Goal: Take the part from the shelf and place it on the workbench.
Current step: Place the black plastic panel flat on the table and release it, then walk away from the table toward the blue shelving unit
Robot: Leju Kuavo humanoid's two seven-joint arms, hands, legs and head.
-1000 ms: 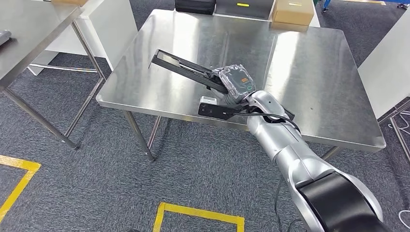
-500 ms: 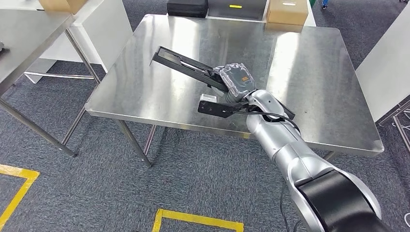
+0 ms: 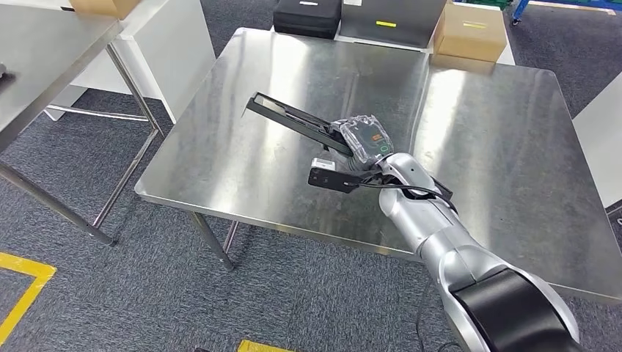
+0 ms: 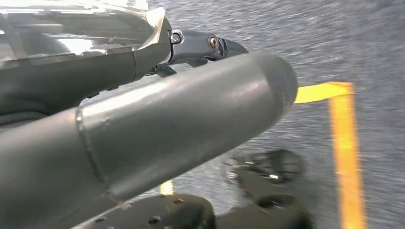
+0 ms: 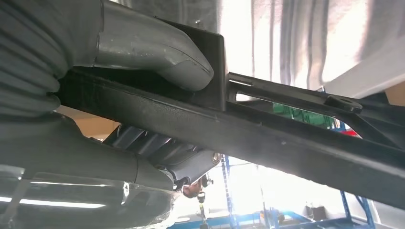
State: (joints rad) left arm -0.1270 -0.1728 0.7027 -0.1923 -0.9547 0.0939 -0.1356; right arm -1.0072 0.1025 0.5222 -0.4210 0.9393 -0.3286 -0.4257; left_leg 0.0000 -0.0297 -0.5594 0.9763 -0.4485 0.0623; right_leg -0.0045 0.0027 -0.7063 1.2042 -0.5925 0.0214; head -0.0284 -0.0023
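right hand (image 3: 361, 139) is clamped tight around one end of the long black part (image 3: 293, 117), arm stretched over the counter (image 3: 220, 132), part pointing far-left

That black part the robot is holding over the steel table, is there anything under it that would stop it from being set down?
Nothing visible does. The right robot hand holds the long black part above the workbench, and the steel beneath and around it is bare. The cardboard box and the black case sit beyond the far edge, well away.
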